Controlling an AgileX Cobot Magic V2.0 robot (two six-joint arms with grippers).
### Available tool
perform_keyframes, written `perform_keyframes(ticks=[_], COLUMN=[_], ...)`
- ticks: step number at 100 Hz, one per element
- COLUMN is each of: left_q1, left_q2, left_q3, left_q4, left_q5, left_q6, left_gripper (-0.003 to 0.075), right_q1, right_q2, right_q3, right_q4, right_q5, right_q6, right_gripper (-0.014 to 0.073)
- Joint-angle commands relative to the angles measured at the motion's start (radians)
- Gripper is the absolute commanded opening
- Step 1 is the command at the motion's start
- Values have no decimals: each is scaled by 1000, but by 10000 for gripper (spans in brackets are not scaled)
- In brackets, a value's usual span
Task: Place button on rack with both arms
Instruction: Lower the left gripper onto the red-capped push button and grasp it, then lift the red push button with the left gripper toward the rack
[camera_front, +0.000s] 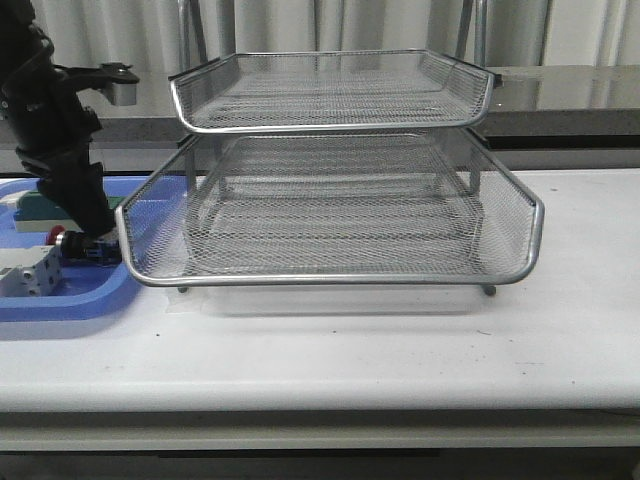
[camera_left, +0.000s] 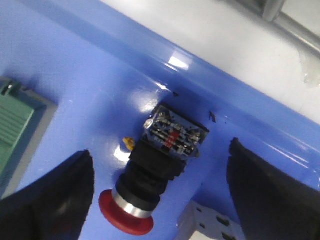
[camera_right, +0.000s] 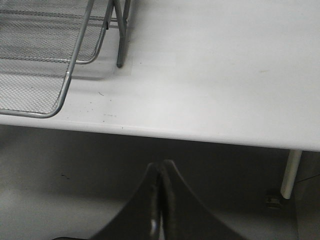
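The button (camera_left: 152, 180), with red cap, silver collar, black body and blue rear block, lies on its side in the blue tray (camera_left: 75, 75). It also shows in the front view (camera_front: 78, 244). My left gripper (camera_left: 160, 192) is open, one finger on each side of the button, not touching it; in the front view the left gripper (camera_front: 88, 240) is low over the tray. The silver wire rack (camera_front: 335, 210) stands mid-table. My right gripper (camera_right: 161, 172) is shut and empty, off the table's front edge; it does not show in the front view.
In the blue tray (camera_front: 60, 298) a green block (camera_left: 12, 125) and a white-grey block (camera_left: 207, 225) lie close to the button. A rack corner (camera_right: 45, 65) and leg (camera_right: 121, 45) show in the right wrist view, over the white table (camera_right: 215, 70).
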Motion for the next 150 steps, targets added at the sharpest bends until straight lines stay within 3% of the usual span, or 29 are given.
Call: perform_keyframes(ticks=[1,68,75,87,106,123,150], left_q1=[-5,-5,-5,-5,-5,-5,-5], left_q2=[-46,30,30,28,28,28,-45], left_q3=[-30,-32,-41,-65,-145,-235,-274], left_q4=[-23,-22,-22,-21,-21,-21,23], left_q5=[-31,-48,-46,-36,74,204,202], left_q6=[7,26,26,26,26,18,-91], left_gripper=[527,516,467,320,159,131,131], right_q1=[-3,-3,-3,-3,-3,-3,-3], right_q2=[2,2,2,2,2,2,2], right_q3=[-32,-32,-32,-32,-32,-32,-32], right_q4=[5,5,5,5,5,5,5], right_q5=[-54,-54,-54,-54,-54,-54,-54], right_q6=[-3,-3,-3,-3,-3,-3,-3], right_gripper=[-69,-69,-69,-69,-69,-69,-69])
